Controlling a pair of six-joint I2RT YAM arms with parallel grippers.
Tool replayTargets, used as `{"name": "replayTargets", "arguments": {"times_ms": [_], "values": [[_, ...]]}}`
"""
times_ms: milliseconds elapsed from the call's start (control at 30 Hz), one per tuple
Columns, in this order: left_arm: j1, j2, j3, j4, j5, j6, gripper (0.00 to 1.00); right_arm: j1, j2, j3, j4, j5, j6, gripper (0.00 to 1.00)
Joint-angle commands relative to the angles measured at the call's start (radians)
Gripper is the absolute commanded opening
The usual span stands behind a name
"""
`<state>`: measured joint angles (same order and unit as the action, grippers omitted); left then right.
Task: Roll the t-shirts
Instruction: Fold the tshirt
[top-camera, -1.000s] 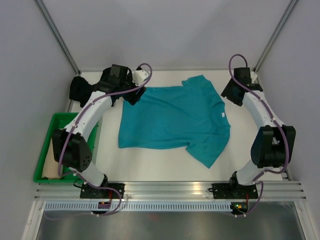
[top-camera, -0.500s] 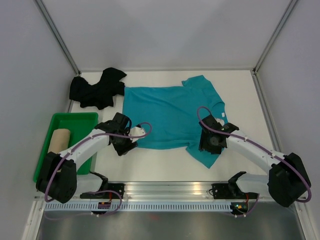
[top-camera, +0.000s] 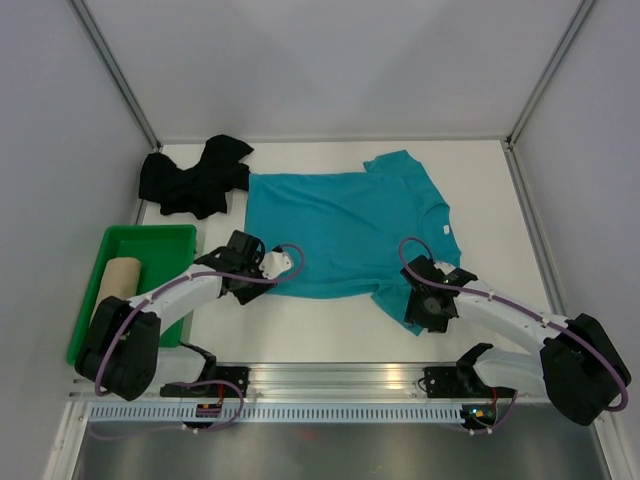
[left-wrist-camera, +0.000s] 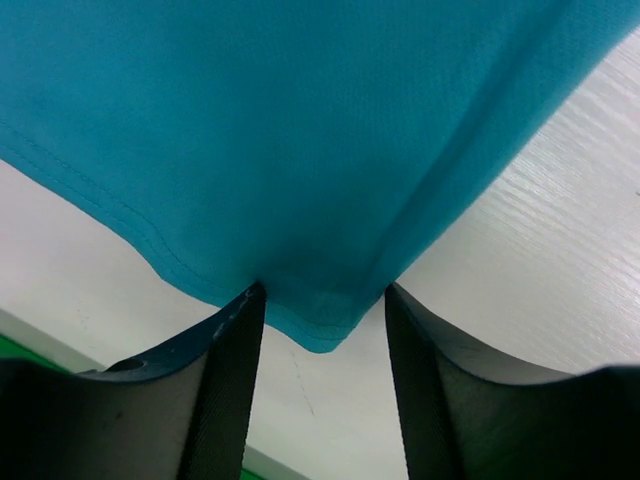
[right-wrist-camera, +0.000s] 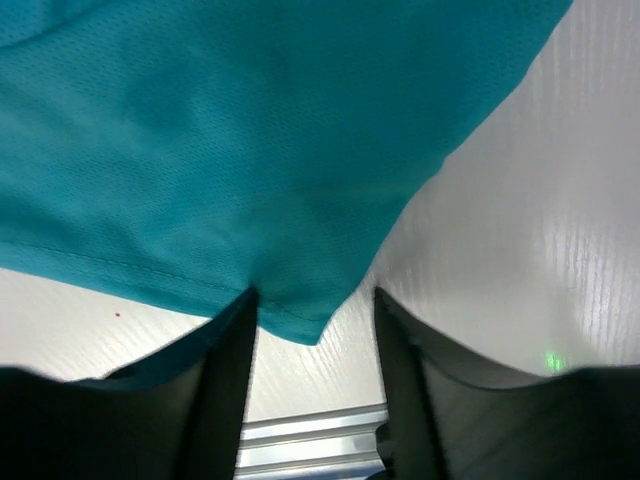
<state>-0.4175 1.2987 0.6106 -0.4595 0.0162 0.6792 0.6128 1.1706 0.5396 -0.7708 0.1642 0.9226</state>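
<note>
At the near left of the table (top-camera: 330, 335), the left gripper (left-wrist-camera: 322, 300) stands open astride the hem corner of the teal t-shirt (top-camera: 345, 225), which lies flat mid-table. Further right, the right gripper (right-wrist-camera: 312, 300) straddles the near sleeve tip, also open. Step judged: seizing the near edge. Next, both must close.

The teal shirt (top-camera: 345, 235) lies spread flat mid-table (top-camera: 480, 190), collar to the right, hem to the left, one sleeve pointing far and one near. The black shirt (top-camera: 195, 178) sits crumpled at the far-left corner, just beside the teal hem. The tan shirt (top-camera: 118, 280), rolled into a cylinder, lies in the tray (top-camera: 150, 231).
</note>
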Motion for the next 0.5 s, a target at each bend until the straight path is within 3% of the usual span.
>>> {"name": "replayTargets", "arguments": {"times_ms": [0,33,100,133,167,233,267,467], "values": [[-0.003,0.042,-0.043,0.076,-0.05,0.031,0.55,0.002,0.055,-0.047,0.126,0.026,0.033,0.5],[-0.001,0.048,-0.057,0.097,-0.059,0.033,0.48,0.004,0.055,-0.046,0.123,0.031,0.036,0.36],[-0.001,0.065,-0.063,0.111,-0.079,0.033,0.4,0.002,0.052,-0.052,0.128,0.031,0.035,0.22],[-0.003,0.074,-0.064,0.108,-0.081,0.031,0.31,0.002,0.047,-0.053,0.125,0.043,0.036,0.09],[-0.003,0.074,-0.064,0.107,-0.082,0.029,0.25,0.002,0.043,-0.053,0.123,0.047,0.038,0.02],[-0.003,0.054,-0.061,0.098,-0.093,0.023,0.05,-0.001,0.018,-0.047,0.111,0.064,0.044,0.0],[-0.001,0.042,-0.058,0.081,-0.102,0.02,0.03,-0.007,0.008,-0.032,0.097,0.072,0.044,0.0],[-0.003,-0.099,0.02,-0.045,-0.113,0.023,0.02,-0.057,-0.103,0.083,0.005,0.15,-0.002,0.0]]}}
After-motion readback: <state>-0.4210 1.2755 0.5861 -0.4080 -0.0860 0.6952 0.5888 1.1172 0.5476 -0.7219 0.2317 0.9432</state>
